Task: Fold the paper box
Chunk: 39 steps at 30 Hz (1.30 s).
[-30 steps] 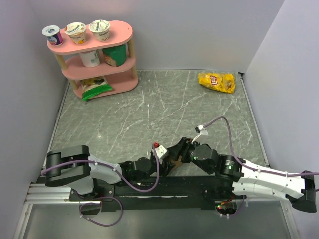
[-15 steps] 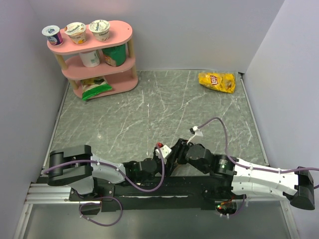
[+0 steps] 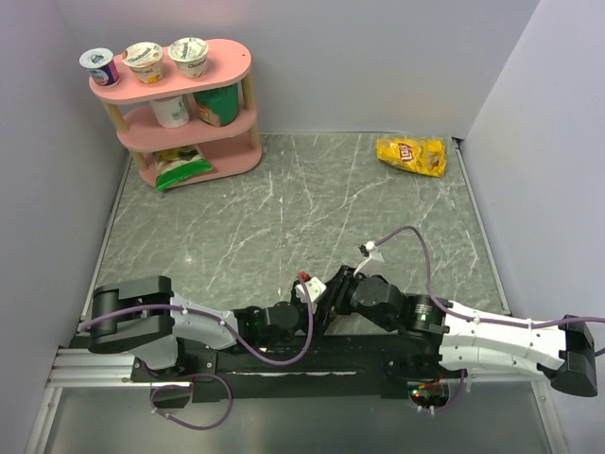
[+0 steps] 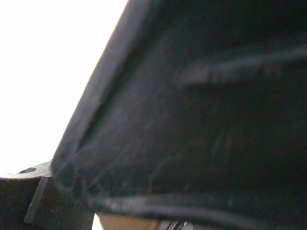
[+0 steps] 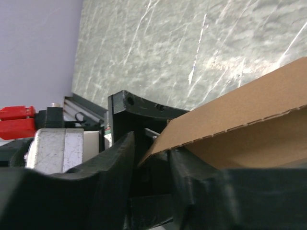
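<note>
A pink three-tier shelf (image 3: 219,83) with rounded ends is seen at the far left corner of the table (image 3: 312,189), whose surface is grey-green stone veined in white. Three foil-lidded cups (image 3: 144,59) are set on the top tier. A white cup (image 3: 171,111) and a green container (image 3: 219,104) are placed on the middle tier, and a crinkled green bag (image 3: 180,168) is laid on the bottom tier.

The left gripper (image 3: 312,305) is positioned low at the near edge, at the table's centre. Its wrist view is filled by a blurred matte black surface, with a small tan patch (image 4: 125,223) at the lower edge. Its finger spacing cannot be told. In the right wrist view its body is seen as a brushed-metal block with red plastic parts.

The paper box (image 5: 249,110) is located between the two grippers at the near centre edge. It is plain brown cardboard, smooth-faced, with a perforated crease along one panel and a sharp corner. In the top view it is almost wholly hidden by the arms.

The right gripper (image 5: 152,165) is met nose to nose with the left one. Its curved black fingers (image 5: 112,167) are set narrow, with the box's corner lying between them. Whether the corner is clamped cannot be told.

A glossy yellow chip bag (image 3: 411,154) is laid at the far right corner.
</note>
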Motion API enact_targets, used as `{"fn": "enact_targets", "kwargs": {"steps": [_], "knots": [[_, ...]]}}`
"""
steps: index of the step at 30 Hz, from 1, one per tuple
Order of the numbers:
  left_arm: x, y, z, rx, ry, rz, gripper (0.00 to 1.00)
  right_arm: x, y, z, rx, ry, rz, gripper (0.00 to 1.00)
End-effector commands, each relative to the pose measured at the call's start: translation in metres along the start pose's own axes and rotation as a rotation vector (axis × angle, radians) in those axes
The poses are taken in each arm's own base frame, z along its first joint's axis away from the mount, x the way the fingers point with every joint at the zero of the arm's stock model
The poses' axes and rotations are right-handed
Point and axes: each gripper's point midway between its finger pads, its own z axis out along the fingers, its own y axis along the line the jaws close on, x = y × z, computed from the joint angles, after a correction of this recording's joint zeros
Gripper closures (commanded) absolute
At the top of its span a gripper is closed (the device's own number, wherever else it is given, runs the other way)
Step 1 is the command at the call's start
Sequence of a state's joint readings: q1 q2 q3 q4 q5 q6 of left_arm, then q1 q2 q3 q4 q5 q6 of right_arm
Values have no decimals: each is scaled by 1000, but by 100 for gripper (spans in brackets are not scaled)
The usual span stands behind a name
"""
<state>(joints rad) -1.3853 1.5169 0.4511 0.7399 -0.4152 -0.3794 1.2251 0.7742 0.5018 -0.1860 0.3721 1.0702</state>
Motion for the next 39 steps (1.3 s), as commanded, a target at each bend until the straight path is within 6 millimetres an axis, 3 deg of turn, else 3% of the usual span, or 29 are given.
{"fn": "enact_targets", "kwargs": {"steps": [1, 11, 18, 30, 39], "knots": [[-3, -4, -2, 10, 11, -28, 55, 9, -9, -4, 19, 28, -3, 67], [-6, -8, -11, 69, -30, -17, 50, 2, -24, -10, 61, -17, -10, 82], [2, -10, -16, 120, -19, 50, 48, -16, -22, -18, 61, -79, -23, 95], [26, -8, -15, 134, 39, 218, 46, -41, -14, -28, 69, -138, -84, 96], [15, -35, -28, 293, -6, 214, 46, -58, -4, -38, 99, -72, -302, 95]]}}
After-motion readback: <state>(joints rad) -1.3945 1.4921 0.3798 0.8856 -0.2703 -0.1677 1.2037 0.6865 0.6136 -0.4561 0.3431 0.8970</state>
